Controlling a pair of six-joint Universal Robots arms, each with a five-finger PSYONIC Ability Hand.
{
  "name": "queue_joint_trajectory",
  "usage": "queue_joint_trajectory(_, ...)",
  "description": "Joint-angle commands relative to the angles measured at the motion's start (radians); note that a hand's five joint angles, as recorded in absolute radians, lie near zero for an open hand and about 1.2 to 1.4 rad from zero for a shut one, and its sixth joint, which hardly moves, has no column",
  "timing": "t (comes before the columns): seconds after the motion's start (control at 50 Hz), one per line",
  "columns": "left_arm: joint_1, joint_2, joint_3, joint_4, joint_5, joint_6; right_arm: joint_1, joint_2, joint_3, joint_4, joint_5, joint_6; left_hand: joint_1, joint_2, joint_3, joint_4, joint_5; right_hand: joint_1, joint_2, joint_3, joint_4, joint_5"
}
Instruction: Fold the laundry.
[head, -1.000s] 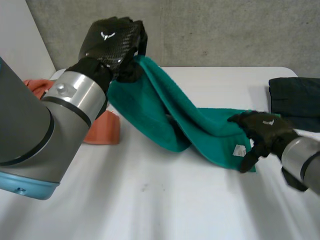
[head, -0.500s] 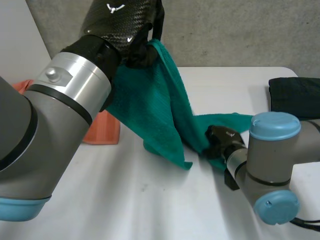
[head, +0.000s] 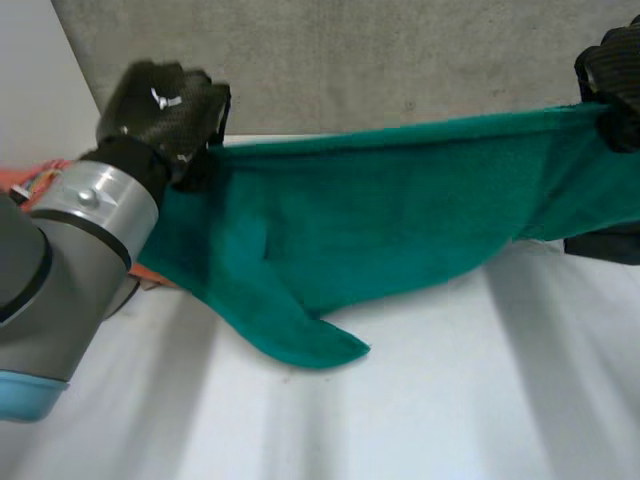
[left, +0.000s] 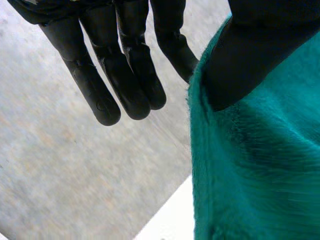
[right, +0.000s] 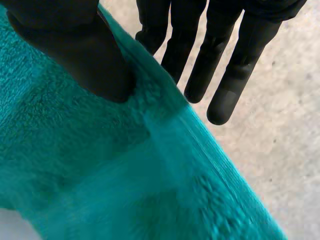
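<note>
Concrete wall (head: 400, 60) behind towel (head: 380, 220); my left hand (head: 165, 100), right hand (head: 612, 65) each thumb-pinch top corner; soft, light, saggy; corners best hold

You see flat white tabletop (head: 420, 400) across near part of head view. Rough grey concrete wall (head: 400, 60) rises behind its far edge, mottled, speckled. Smooth white wall panel (head: 40, 90) meets concrete at far left, seam slanting.

light: bright, even | shadows: soft grey streaks on white table (head: 420, 420) under teal towel (head: 400, 220)
</note>
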Motion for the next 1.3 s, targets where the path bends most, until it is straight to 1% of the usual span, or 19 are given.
queue_joint_trajectory(0.02,0.014,-0.190,0.031,-0.009,0.029,0.064,0.003,0.193,-0.115,0.139,0.008,-0.112,0.223,0.199,0.203,0.195,0.259,0.275,0.218,0.620,0.198,0.238)
queue_joint_trajectory(0.1,0.017,-0.319,0.133,0.000,0.031,0.141,0.035,0.342,-0.233,0.138,0.033,-0.132,0.223,0.199,0.203,0.195,0.259,0.275,0.218,0.620,0.198,0.238)
queue_joint_trajectory(0.22,0.022,-0.511,0.490,0.058,0.026,0.216,0.072,0.549,-0.492,0.077,0.129,-0.132,0.223,0.199,0.203,0.195,0.259,0.275,0.218,0.620,0.198,0.238)
queue_joint_trajectory(0.32,0.026,-0.615,0.866,0.167,0.014,0.222,0.077,0.661,-0.761,-0.194,0.222,-0.132,0.223,0.199,0.203,0.195,0.259,0.275,0.218,0.620,0.198,0.238)
queue_joint_trajectory(0.4,0.025,-0.628,1.012,0.221,0.003,0.221,0.077,0.654,-0.796,-0.441,0.242,-0.134,0.223,0.199,0.203,0.195,0.259,0.275,0.218,0.620,0.198,0.238)
queue_joint_trajectory(0.44,0.020,-0.620,1.019,0.231,-0.013,0.221,0.080,0.632,-0.777,-0.536,0.236,-0.134,0.223,0.199,0.203,0.195,0.259,0.275,0.218,0.620,0.198,0.238)
queue_joint_trajectory(0.54,0.008,-0.571,0.912,0.212,-0.059,0.216,0.081,0.571,-0.649,-0.569,0.217,-0.126,0.223,0.199,0.203,0.195,0.259,0.275,0.218,0.620,0.198,0.238)
queue_joint_trajectory(0.66,0.017,-0.407,0.495,0.213,-0.075,0.210,0.071,0.477,-0.383,-0.560,0.142,-0.098,0.223,0.199,0.203,0.195,0.259,0.275,0.218,0.620,0.198,0.238)
queue_joint_trajectory(0.74,0.017,-0.355,0.255,0.290,-0.061,0.210,0.064,0.465,-0.174,-0.528,0.081,-0.089,0.223,0.199,0.203,0.195,0.259,0.275,0.218,0.620,0.198,0.238)
queue_joint_trajectory(0.88,0.013,-0.359,-0.046,0.405,-0.026,0.213,-0.018,0.515,-0.040,-0.396,0.024,-0.008,0.223,0.199,0.203,0.195,0.259,0.275,0.218,0.620,0.198,0.238)
queue_joint_trajectory(0.94,0.013,-0.368,-0.110,0.434,-0.018,0.212,-0.037,0.601,-0.048,-0.329,0.022,0.095,0.223,0.199,0.203,0.195,0.259,0.275,0.218,0.620,0.198,0.238)
queue_joint_trajectory(1.02,0.022,-0.385,-0.139,0.437,-0.014,0.210,-0.072,0.638,-0.069,-0.252,0.010,0.205,0.223,0.199,0.203,0.195,0.259,0.267,0.210,0.612,0.191,0.230)
queue_joint_trajectory(1.04,0.022,-0.387,-0.143,0.437,-0.014,0.210,-0.101,0.650,-0.078,-0.230,-0.002,0.246,0.223,0.199,0.203,0.195,0.259,0.023,-0.034,0.368,-0.054,-0.014)
queue_joint_trajectory(1.06,0.022,-0.387,-0.144,0.437,-0.014,0.210,-0.112,0.658,-0.083,-0.221,-0.010,0.267,0.223,0.199,0.203,0.195,0.259,-0.064,-0.120,0.281,-0.140,-0.101)
queue_joint_trajectory(1.12,0.023,-0.385,-0.147,0.439,-0.014,0.209,-0.141,0.681,-0.108,-0.187,-0.060,0.322,0.223,0.199,0.203,0.195,0.259,-0.220,-0.276,0.125,-0.296,-0.257)
queue_joint_trajectory(1.16,0.025,-0.381,-0.147,0.439,-0.014,0.209,-0.150,0.687,-0.118,-0.161,-0.091,0.333,0.223,0.199,0.203,0.195,0.259,-0.229,-0.286,0.116,-0.306,-0.266)
queue_joint_trajectory(1.22,0.025,-0.378,-0.147,0.437,-0.017,0.207,-0.175,0.703,-0.129,-0.126,-0.134,0.331,0.223,0.199,0.203,0.195,0.259,-0.080,-0.137,0.265,-0.157,-0.118)
queue_joint_trajectory(1.24,0.025,-0.379,-0.147,0.437,-0.015,0.207,-0.187,0.709,-0.135,-0.114,-0.151,0.331,0.223,0.199,0.203,0.195,0.259,0.271,0.215,0.616,0.195,0.234)
queue_joint_trajectory(1.3,0.031,-0.385,-0.150,0.437,-0.017,0.207,-0.201,0.712,-0.146,-0.104,-0.156,0.328,0.223,0.199,0.203,0.195,0.259,0.275,0.218,0.620,0.198,0.238)
